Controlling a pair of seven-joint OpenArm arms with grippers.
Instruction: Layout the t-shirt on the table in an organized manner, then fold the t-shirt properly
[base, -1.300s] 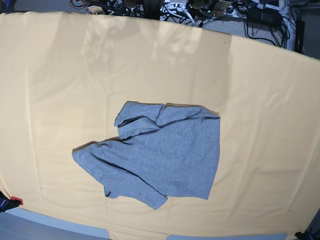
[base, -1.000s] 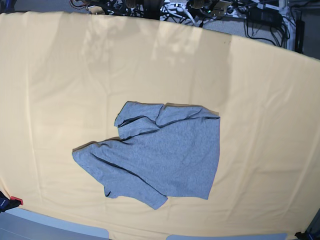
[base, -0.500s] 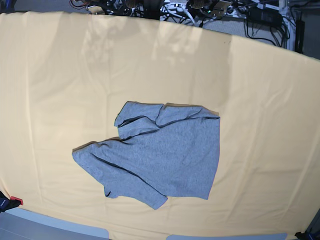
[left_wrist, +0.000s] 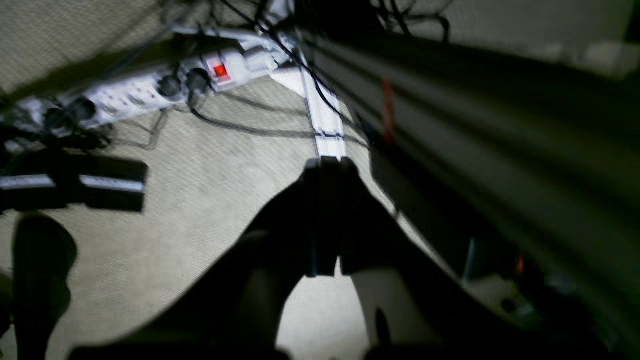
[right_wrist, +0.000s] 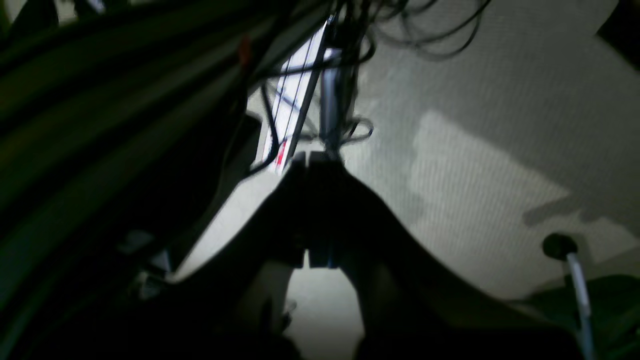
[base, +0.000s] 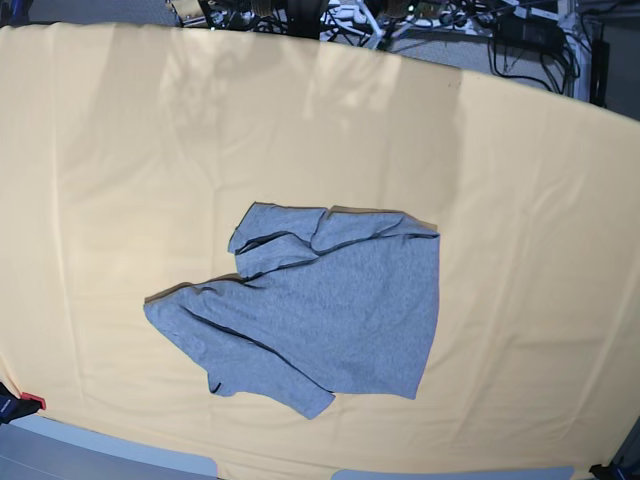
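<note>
T-shirt (base: 320, 315), heather-blue short-sleeved cotton, plain side up, lies crumpled slightly nearer the front edge of table (base: 520, 200), a large flat surface under pale yellow-orange cloth with faint creases. Upper portion folded over itself toward the far edge; one sleeve reaches toward the front-left corner as seen in the base view. Straight hem-like side runs front-to-back on base view's right; long axis roughly diagonal, from front-left up to far-right. No lettering visible.

Left gripper (left_wrist: 327, 167): dark fingers pressed together, nothing between them, pointed at carpet and a white power strip (left_wrist: 150, 85) below table level. Right gripper (right_wrist: 312, 159): likewise pressed together, empty, above carpet and hanging cables (right_wrist: 350, 45). Both arms partly visible at top edge of base view; both well apart from shirt, beyond the far edge by the look of it. Cannot tell which is nearer.

Judgement: layout not yet begun; shirt lies toward the front from both tools, so a reach across the far half of the table needed first.

Versus earlier base frames: shirt unchanged in place and shape; only the arms beyond the far edge look slightly shifted.
</note>
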